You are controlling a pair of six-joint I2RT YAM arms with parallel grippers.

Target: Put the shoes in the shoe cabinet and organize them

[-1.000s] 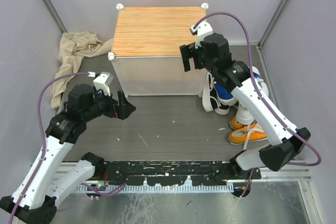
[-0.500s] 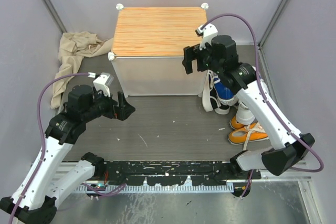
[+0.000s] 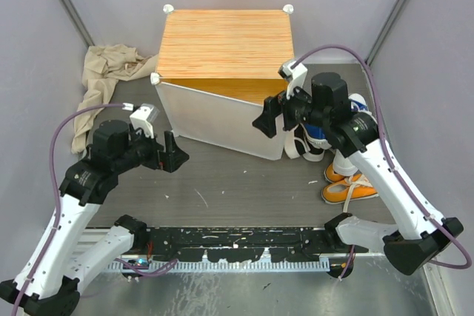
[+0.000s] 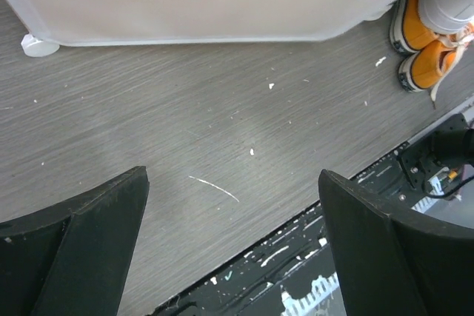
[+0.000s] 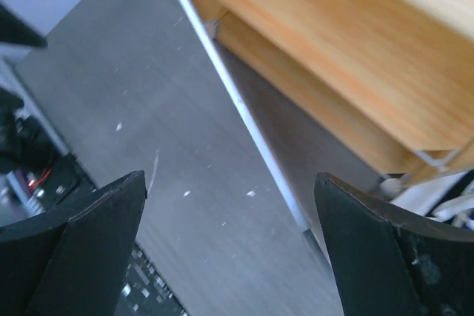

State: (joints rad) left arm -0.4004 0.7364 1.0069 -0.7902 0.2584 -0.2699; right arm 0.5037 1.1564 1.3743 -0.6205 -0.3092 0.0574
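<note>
Against the frame a second before, the door (image 3: 222, 120) of the cabinet (image 3: 222, 38) was found swung out at its right side. It had been flush with the front. It was now hinged at the left, with its free edge angled toward the near side of the table (image 3: 237, 183). The right gripper (image 3: 267, 117) had been brought down and nearer, from the cabinet's upper right front corner to a spot over the free edge of the door. The left arm was seen almost unmoved.

In the right wrist view the right gripper (image 5: 228, 179) was spread wide with nothing held. The thin white door edge (image 5: 237, 101) was seen running between its fingers, and the orange shelf (image 5: 311, 101) was exposed beyond it. Whether a finger touched the door could not be told.

The left gripper (image 3: 175, 153) was held well above the table before the cabinet's left front, near the hinge side. Its jaws were also wide and empty, as shown in its wrist view (image 4: 231, 174).

The shoes were left outside, on the table to the right of the cabinet. A blue shoe (image 3: 317, 132) was seen just beside the right gripper, under its wrist. The orange shoes (image 3: 346, 186) were set nearer the arm's base, well apart from the left gripper. A cloth (image 3: 104, 79) was seen bunched to the left of the cabinet.
</note>
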